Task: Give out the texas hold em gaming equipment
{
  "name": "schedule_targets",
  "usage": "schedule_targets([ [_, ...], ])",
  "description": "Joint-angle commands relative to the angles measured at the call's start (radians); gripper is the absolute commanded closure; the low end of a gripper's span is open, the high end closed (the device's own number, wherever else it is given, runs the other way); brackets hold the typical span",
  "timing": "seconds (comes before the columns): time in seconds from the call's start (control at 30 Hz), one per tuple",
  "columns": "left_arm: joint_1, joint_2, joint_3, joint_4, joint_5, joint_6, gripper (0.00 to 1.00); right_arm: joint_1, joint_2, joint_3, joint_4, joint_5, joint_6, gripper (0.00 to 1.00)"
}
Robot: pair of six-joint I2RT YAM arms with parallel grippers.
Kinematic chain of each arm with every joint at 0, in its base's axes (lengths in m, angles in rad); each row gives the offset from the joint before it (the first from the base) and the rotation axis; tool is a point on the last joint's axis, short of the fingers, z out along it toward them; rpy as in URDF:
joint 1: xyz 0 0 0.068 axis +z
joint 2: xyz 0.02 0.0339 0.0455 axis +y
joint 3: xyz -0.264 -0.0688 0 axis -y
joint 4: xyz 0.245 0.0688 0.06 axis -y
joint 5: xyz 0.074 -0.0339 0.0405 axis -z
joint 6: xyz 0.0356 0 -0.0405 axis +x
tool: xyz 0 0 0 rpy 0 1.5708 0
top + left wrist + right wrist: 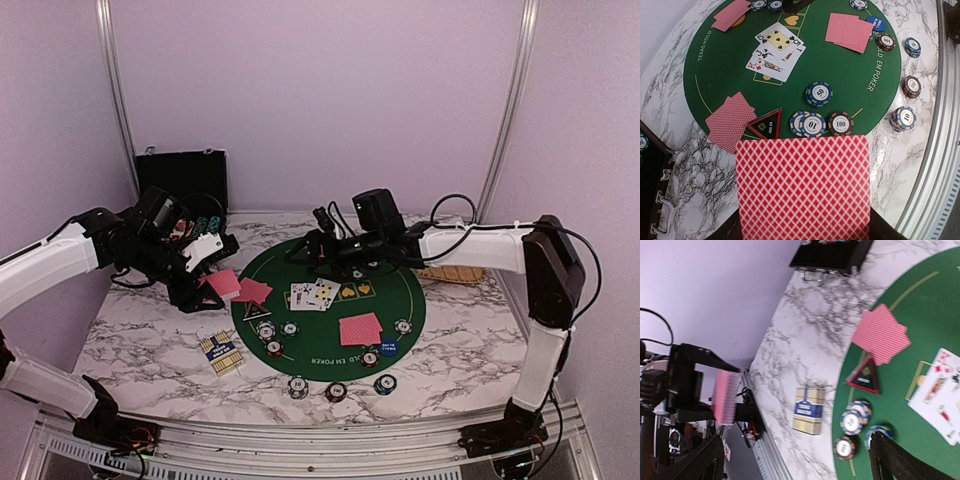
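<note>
left gripper (pixel 207 278) clenched on a deck of red-backed playing cards (pixel 802 187), held above the white marble table (pixel 150 340) by the left rim of the round green felt mat (pixel 315 335); blue-and-tan card box (pixel 219 352) lies on the marble nr that rim; two more red-backed cards (pixel 253 291) overlap the rim, w/ a black triangular button (pixel 258 312) just beside them and round edge-striped poker chips (pixel 265 330) next to it; face-up cards (pixel 312 294) at mat ctr; right gripper (pixel 318 250) hangs over the mat's far part, jaws released, wide apart, nothing btwn them
</note>
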Motion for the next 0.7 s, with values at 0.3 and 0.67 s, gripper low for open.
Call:
schedule_targets([
  [0.3,0.006,-0.025,0.008,0.014,0.012,0.002,1.00,0.147,0.158,0.199,0.158,-0.121,0.176,0.03],
  [0.67,0.006,-0.014,0.023,0.014,0.017,0.002,1.00,0.187,0.240,0.285,0.191,-0.160,0.223,0.05],
])
